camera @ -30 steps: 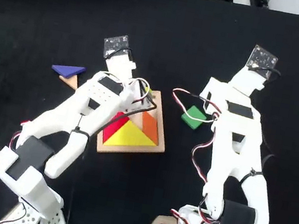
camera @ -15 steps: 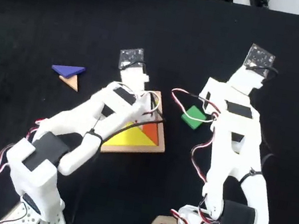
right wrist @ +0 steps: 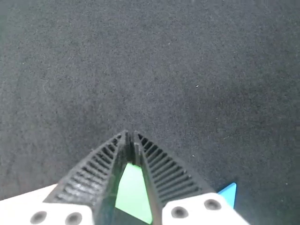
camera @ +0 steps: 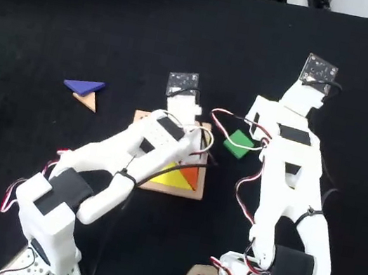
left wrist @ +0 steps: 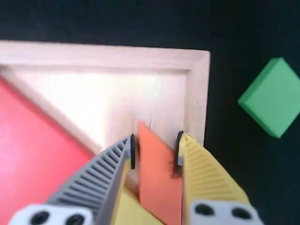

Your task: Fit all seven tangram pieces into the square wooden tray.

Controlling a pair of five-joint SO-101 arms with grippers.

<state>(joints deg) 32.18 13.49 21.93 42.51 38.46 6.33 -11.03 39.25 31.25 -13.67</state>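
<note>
**At the tray's corner: orange piece pinched in the left tool**

Inside the square wooden tray point(left wrist: 199, 93), at the corner nearest the green square block point(left wrist: 272, 96), the left tool point(left wrist: 156, 143) is clenched on an orange flat piece point(left wrist: 157, 178). One grey finger and one yellow finger press against its two opposite edges. The piece is narrow with slanted sides, matte orange, and its far tip sits close to the tray's inner wall, over bare pale wood. Whether it rests on the tray floor or hangs just above it cannot be told. A red piece point(left wrist: 33, 140) lies flat in the tray beside the grey finger.

Seen from the high view, a yellow triangle point(camera: 170, 173) lies in the tray, which is near the middle of the black worktop point(camera: 49, 14). The green block is on the worktop at 2 o'clock from the tray, just beside it. A dark blue triangle point(camera: 84, 85) and a small tan wooden triangle point(camera: 87, 100) touch each other at 10 o'clock, well apart from the tray.

The right tool point(right wrist: 130, 137) is clenched on nothing, its black tips meeting above bare worktop.
</note>
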